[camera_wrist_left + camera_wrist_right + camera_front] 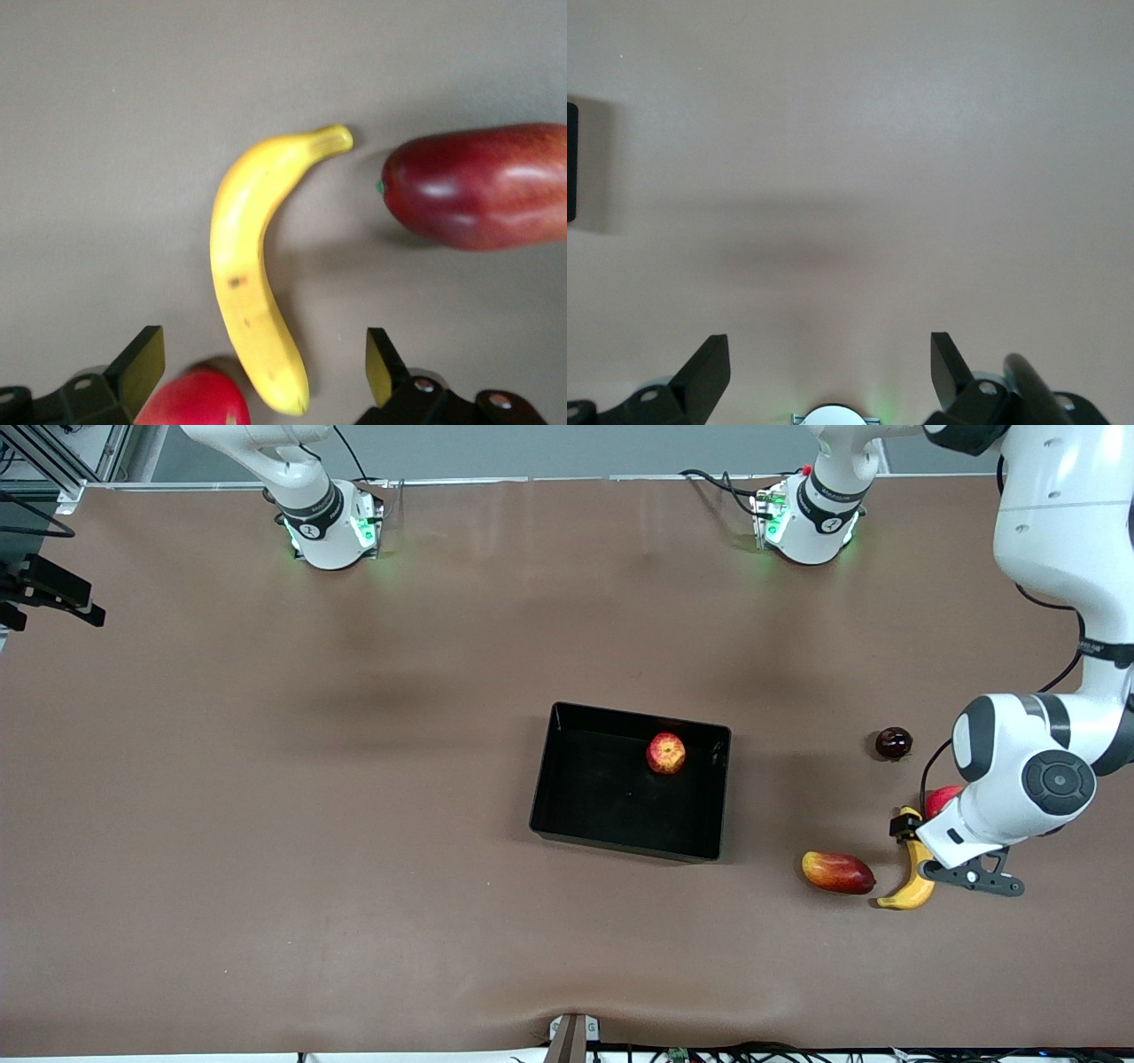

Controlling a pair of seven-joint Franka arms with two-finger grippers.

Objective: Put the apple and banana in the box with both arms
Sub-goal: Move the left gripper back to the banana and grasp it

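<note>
The apple (665, 753) lies inside the black box (595, 797) at mid-table, close to the wall on the robots' side. The banana (914, 877) lies on the table toward the left arm's end, beside the box. My left gripper (911, 833) hangs open just above the banana's end that is farther from the front camera. In the left wrist view the banana (248, 266) runs between the open fingers (142, 367) of the left gripper (263, 367), untouched. My right gripper (830, 363) is open and empty over bare table; it is at the left edge of the front view.
An elongated red-yellow fruit (838, 872) lies beside the banana, on the box's side; it also shows in the left wrist view (483, 186). A smooth red fruit (941, 800) sits half hidden under the left hand. A dark round fruit (893, 743) lies nearer the robots.
</note>
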